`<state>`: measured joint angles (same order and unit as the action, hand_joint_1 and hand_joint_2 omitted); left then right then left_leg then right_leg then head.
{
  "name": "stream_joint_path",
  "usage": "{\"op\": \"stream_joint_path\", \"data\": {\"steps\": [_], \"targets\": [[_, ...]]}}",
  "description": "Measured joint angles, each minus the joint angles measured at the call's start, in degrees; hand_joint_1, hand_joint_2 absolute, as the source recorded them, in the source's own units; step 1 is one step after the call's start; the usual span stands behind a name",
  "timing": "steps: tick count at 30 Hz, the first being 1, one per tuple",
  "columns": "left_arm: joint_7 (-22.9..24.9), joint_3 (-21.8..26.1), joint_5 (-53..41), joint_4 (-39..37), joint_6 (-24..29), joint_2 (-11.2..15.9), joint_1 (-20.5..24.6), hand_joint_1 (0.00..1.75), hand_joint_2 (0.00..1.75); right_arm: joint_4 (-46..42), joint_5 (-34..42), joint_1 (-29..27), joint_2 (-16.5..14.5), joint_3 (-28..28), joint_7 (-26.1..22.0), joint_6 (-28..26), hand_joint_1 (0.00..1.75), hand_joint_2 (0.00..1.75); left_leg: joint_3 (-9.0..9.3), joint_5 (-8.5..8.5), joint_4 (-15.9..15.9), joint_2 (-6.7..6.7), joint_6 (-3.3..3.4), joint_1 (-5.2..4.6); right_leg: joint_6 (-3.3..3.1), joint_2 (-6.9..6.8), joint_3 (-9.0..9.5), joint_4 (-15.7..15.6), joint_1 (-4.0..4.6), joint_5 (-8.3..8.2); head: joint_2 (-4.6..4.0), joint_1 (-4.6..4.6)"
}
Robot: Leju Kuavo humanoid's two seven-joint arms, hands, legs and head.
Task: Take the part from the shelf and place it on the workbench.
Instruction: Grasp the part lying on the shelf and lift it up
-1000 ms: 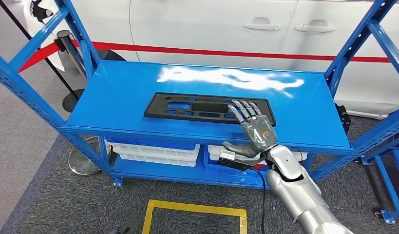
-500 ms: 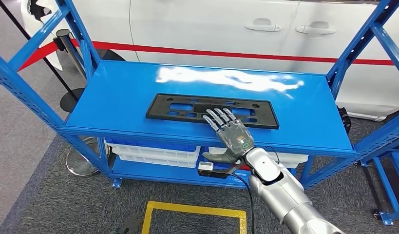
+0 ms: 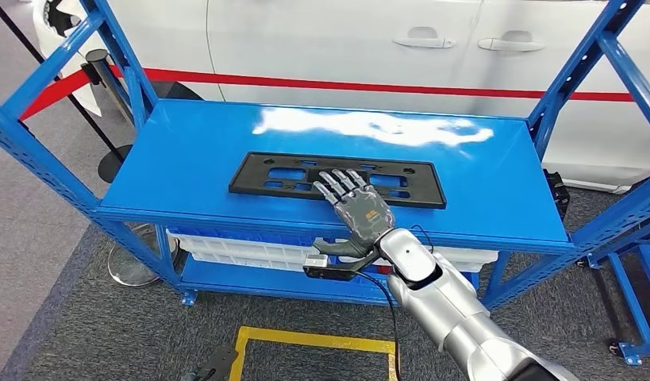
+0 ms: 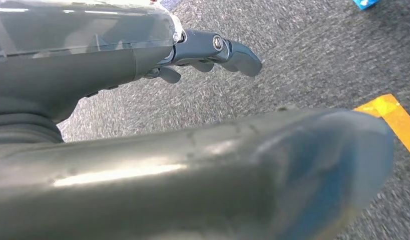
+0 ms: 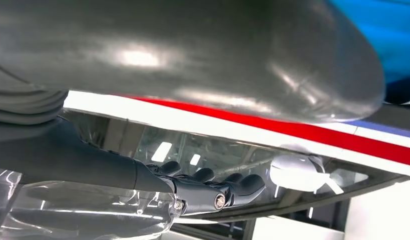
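A long flat black part (image 3: 290, 171) with several cut-outs lies on the blue shelf top (image 3: 194, 151), near the front edge. My right hand (image 3: 359, 210) lies above the middle of the part's near edge. Its fingers (image 3: 337, 181) stretch flat and spread over the part, while the thumb sticks out below the shelf's front edge. It grips nothing. In the right wrist view its dark fingers (image 5: 218, 187) lie straight. My left hand (image 4: 202, 50) hangs over grey carpet, fingers apart and holding nothing.
Blue uprights frame the shelf on both sides. White bins (image 3: 250, 248) and a blue bin (image 3: 361, 278) sit on the lower level. A white car (image 3: 345, 40) stands behind a red barrier belt. A stanchion (image 3: 107, 71) is at the left; yellow floor marking (image 3: 317, 340) lies in front.
My right hand has moved left along the part's near edge, from its right end to about its middle, staying flat and spread. The part has not visibly moved.
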<state>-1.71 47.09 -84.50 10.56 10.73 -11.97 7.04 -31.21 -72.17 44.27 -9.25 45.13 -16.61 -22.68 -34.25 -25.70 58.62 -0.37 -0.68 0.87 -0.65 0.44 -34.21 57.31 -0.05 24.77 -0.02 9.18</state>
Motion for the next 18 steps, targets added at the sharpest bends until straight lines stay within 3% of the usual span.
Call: {"op": "stream_joint_path", "data": {"steps": [1, 4, 5, 6, 7, 9, 10, 12, 15, 16, 18], "targets": [[0.0, 0.0, 0.0, 0.0, 0.0, 0.0, 0.1, 0.00, 0.00, 0.5, 0.2, 0.6, -0.6, 0.0, 0.4, 0.3, 0.00, 1.75, -0.72, -1.15, 1.7, 0.02, -0.23, -0.01, -0.36, -0.03, 0.14, -0.3, -0.16, -0.15, 0.00, 0.00], [0.3, -0.1, 0.0, 0.0, 0.0, 0.0, 0.1, 0.00, 0.00, 2.1, 0.8, 2.2, -1.9, 0.1, 1.6, 1.5, 0.00, 1.75, -5.71, -6.26, 12.5, 0.05, -0.60, 0.05, -0.96, -0.14, 0.29, -0.4, -0.10, -0.14, 0.00, 0.01], [0.4, -0.1, 0.0, 0.0, 0.0, 0.0, 0.1, 0.00, 0.00, 2.8, 1.1, 2.5, -2.2, 0.1, 2.0, 2.0, 0.00, 1.75, -7.06, -6.89, 15.2, 0.05, -0.69, 0.07, -1.02, -0.16, 0.31, -0.3, -0.03, -0.08, 0.00, 0.01], [0.5, -0.1, 0.0, 0.0, 0.0, 0.0, 0.0, 0.00, 0.00, 3.4, 1.4, 2.7, -2.5, 0.1, 2.4, 2.5, 0.00, 1.75, -7.53, -6.48, 15.9, 0.06, -0.74, 0.08, -1.04, -0.16, 0.33, -0.2, 0.00, 0.00, 0.00, 0.00], [0.5, -0.1, 0.0, 0.0, 0.0, 0.0, 0.0, 0.00, 0.00, 4.0, 1.7, 3.0, -2.8, 0.1, 2.7, 3.0, 0.00, 1.75, -6.82, -4.90, 14.2, 0.08, -0.74, 0.10, -1.02, -0.11, 0.38, -0.1, 0.01, 0.12, 0.00, 0.00], [0.6, -0.1, 0.1, 0.0, 0.0, 0.0, 0.0, 0.00, 0.00, 5.1, 2.1, 3.9, -3.3, 0.1, 3.5, 3.9, 0.00, 1.75, -3.29, -0.93, 6.7, 0.12, -0.58, 0.13, -0.76, 0.04, 0.43, 0.4, 0.05, 0.55, 0.00, 0.00], [0.6, -0.1, 0.1, 0.0, 0.0, 0.0, 0.1, 0.00, 0.00, 5.6, 2.2, 4.4, -3.6, 0.1, 4.0, 4.2, 0.00, 1.75, -1.66, 0.27, 3.2, 0.12, -0.44, 0.07, -0.56, 0.12, 0.32, 0.8, 0.15, 0.77, 0.00, 0.00], [0.6, -0.1, 0.2, 0.0, 0.1, 0.0, 0.1, 0.00, 0.00, 6.7, 1.8, 5.1, -3.9, 0.1, 5.1, 4.8, 0.00, 1.75, -0.47, 0.54, 0.5, 0.03, 0.00, -0.07, -0.10, 0.21, -0.03, 1.2, 0.36, 0.93, 0.00, -0.01], [0.6, -0.1, 0.2, 0.0, 0.2, 0.0, 0.1, 0.00, 0.00, 7.8, 0.0, 5.6, -4.3, 0.3, 7.2, 5.4, 0.00, 1.75, -0.45, 0.76, 0.1, -0.04, 0.95, 0.00, 0.67, 0.15, -0.38, 1.7, 0.28, 1.40, 0.00, -0.02], [0.7, -0.1, 0.1, 0.0, 0.2, 0.0, 0.1, 0.00, 0.00, 8.2, -0.8, 5.9, -4.3, 0.5, 8.0, 5.8, 0.00, 1.75, -0.38, 0.87, -0.1, -0.02, 1.29, 0.10, 1.00, 0.09, -1.02, 3.1, 0.19, 2.40, 0.00, -0.02], [0.7, -0.1, 0.1, 0.0, 0.2, 0.0, 0.3, 0.00, 0.00, 9.0, -2.5, 6.4, -4.4, 1.0, 9.6, 7.2, 0.00, 1.75, -0.32, 0.95, -0.3, 0.02, 1.70, 0.22, 1.59, -0.05, -3.95, 9.4, -0.07, 5.75, 0.00, -0.03]]}}
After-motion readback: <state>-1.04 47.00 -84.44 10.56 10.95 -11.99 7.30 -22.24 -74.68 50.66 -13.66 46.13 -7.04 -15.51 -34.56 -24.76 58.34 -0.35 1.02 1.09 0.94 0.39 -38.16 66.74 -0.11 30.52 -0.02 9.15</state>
